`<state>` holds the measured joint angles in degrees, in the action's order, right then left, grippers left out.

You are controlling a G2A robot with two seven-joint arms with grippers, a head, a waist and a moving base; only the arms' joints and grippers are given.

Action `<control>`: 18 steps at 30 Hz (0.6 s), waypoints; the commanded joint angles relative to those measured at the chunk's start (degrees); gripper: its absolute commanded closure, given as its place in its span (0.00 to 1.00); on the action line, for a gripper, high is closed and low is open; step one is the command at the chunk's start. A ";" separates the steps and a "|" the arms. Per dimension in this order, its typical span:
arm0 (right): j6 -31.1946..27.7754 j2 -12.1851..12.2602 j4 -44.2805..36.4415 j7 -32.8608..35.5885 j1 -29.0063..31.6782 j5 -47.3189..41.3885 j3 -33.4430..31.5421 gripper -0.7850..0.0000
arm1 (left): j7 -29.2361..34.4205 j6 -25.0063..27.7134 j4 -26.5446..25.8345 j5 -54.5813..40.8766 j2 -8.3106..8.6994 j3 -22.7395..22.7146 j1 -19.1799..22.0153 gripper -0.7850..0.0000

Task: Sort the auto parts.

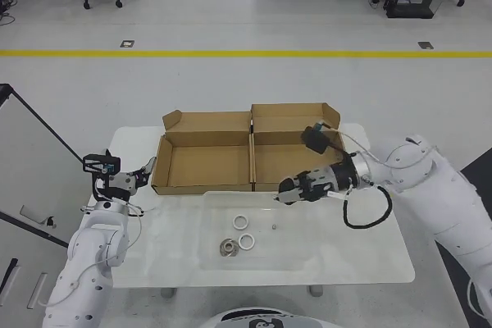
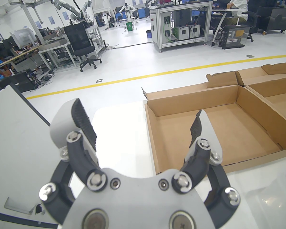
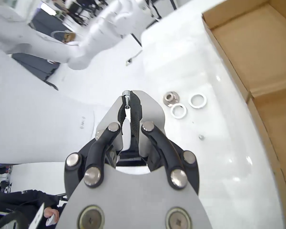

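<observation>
Pinching a small silver threaded bolt (image 3: pixel 126 95) at its tips, the right gripper (image 3: pixel 127 102) is held narrow over the far edge of the clear plastic tray (image 1: pixel 299 246), just in front of the right open brown cardboard box (image 1: pixel 289 168). The left gripper (image 2: pixel 138 117) is spread wide w/ nothing btwn its pads, at the white table (image 1: pixel 377 258) edge beside the left open brown cardboard box (image 1: pixel 203 166). One white ring (image 1: pixel 240 221), a second white ring (image 1: pixel 247 241), a silver flanged bushing (image 1: pixel 228 246) & a tiny silver part (image 1: pixel 275 223) are laid in the tray.
</observation>
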<state>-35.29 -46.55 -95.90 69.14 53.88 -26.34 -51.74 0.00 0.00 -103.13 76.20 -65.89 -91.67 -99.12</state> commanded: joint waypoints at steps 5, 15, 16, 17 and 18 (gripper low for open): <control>-3.90 -0.88 -2.51 -4.04 -1.09 -11.27 2.45 1.00 | 0.00 0.00 0.00 0.00 0.00 0.00 0.00 0.00; -8.35 -3.17 -6.93 -8.47 -4.89 -22.40 6.90 1.00 | 0.00 0.00 0.00 0.00 0.00 0.00 0.00 0.00; -8.35 -3.17 -6.93 -8.47 -4.89 -22.40 6.90 1.00 | 0.00 0.00 0.00 0.00 0.00 0.00 0.00 0.00; -8.35 -3.17 -6.93 -8.47 -4.89 -22.40 6.90 1.00 | 0.00 0.00 0.00 0.00 0.00 0.00 0.00 0.00; -8.35 -3.17 -6.93 -8.47 -4.89 -22.40 6.90 1.00 | 0.00 0.00 0.00 0.00 0.00 0.00 0.00 0.00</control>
<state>-43.66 -49.74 -102.88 60.65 48.95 -48.73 -44.81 0.00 0.00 -103.13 76.20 -65.89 -91.67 -99.12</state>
